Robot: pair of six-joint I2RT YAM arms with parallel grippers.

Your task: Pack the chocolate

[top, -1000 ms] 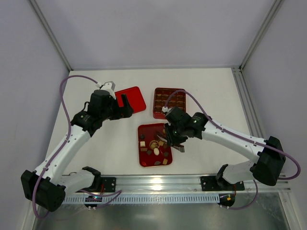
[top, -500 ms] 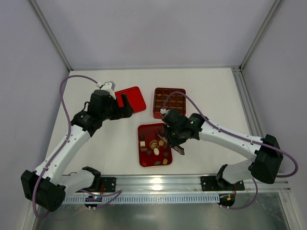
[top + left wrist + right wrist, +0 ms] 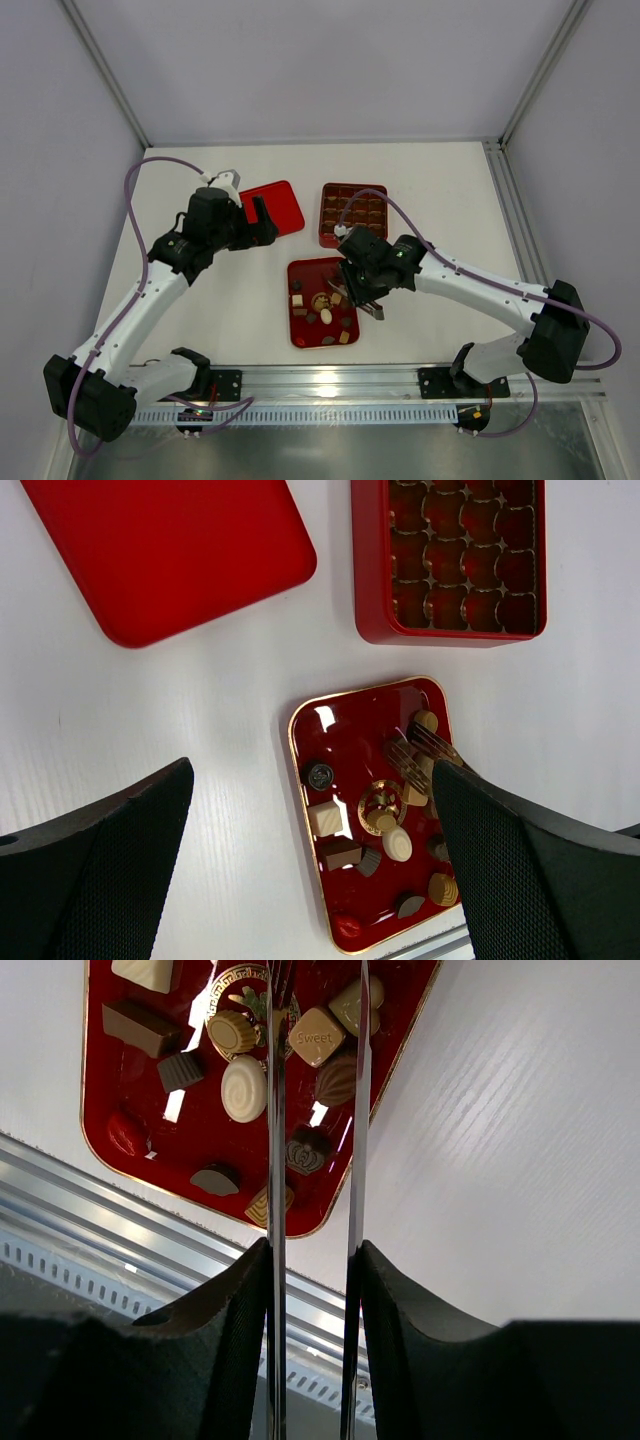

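I am at the picking step: my right claw [image 3: 318, 990] keeps its thin blades narrowly apart, gripping nothing, astride a tan square chocolate [image 3: 317, 1037] in the red tray [image 3: 360, 735] just beneath. Next, I judge, comes a gentle pinch, then a lift toward the grid box [image 3: 365, 570] beyond. My left claw [image 3: 312, 775] hangs wide and empty.

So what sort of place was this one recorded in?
Most likely a robotics lab test cell: a white table boxed in by plain panels, the left arm and right arm bolted to an aluminium rail, and chocolates staged on a red tray.
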